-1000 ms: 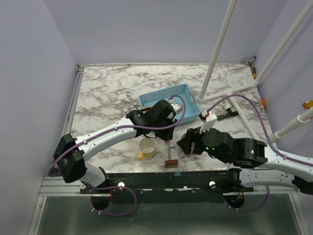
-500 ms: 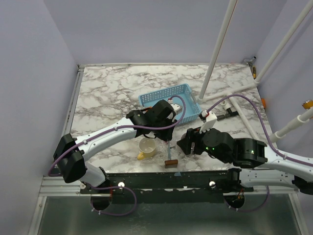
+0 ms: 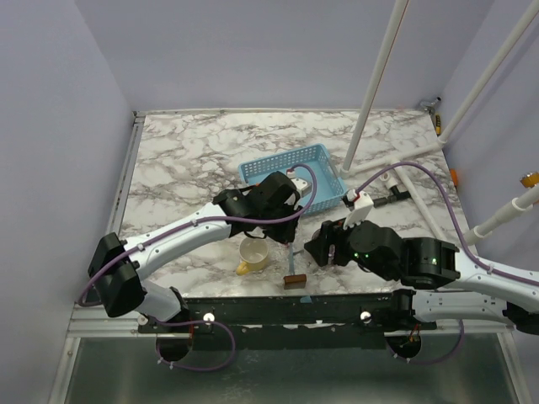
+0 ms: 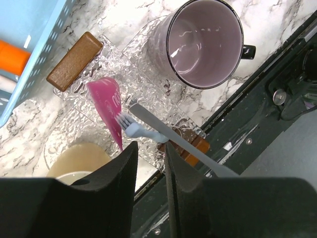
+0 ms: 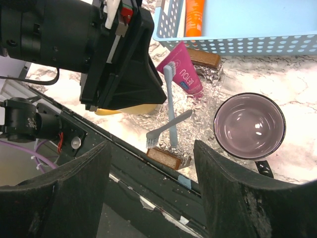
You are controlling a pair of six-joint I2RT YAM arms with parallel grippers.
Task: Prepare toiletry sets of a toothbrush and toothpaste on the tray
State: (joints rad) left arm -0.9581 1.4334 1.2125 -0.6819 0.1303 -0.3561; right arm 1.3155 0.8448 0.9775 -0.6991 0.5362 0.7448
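The light blue toothbrush point(image 5: 171, 109) lies on crinkled clear film near the table's front edge, its head beside the pink toothpaste point(image 5: 183, 72). A grey toothbrush point(image 5: 168, 126) lies across it. An orange toothpaste point(image 5: 194, 17) lies inside the light blue tray point(image 5: 247, 44). My left gripper point(image 4: 150, 146) hovers well above the blue brush point(image 4: 141, 131) and the pink tube point(image 4: 106, 101), its jaws a narrow gap apart with nothing between them. My right gripper point(image 5: 151, 145) stands wide open and empty, above the table to the right of the brushes.
A purple-grey mug point(image 5: 249, 126) stands right of the brushes and a yellow mug point(image 3: 253, 252) left of them. One brown block point(image 4: 74, 60) lies by the tray wall, another point(image 5: 166, 158) at the table's edge. White poles rise at the back right.
The left jaws have parted slightly. The left arm's elbow has shifted a little to the left. The right arm and the objects stay put.
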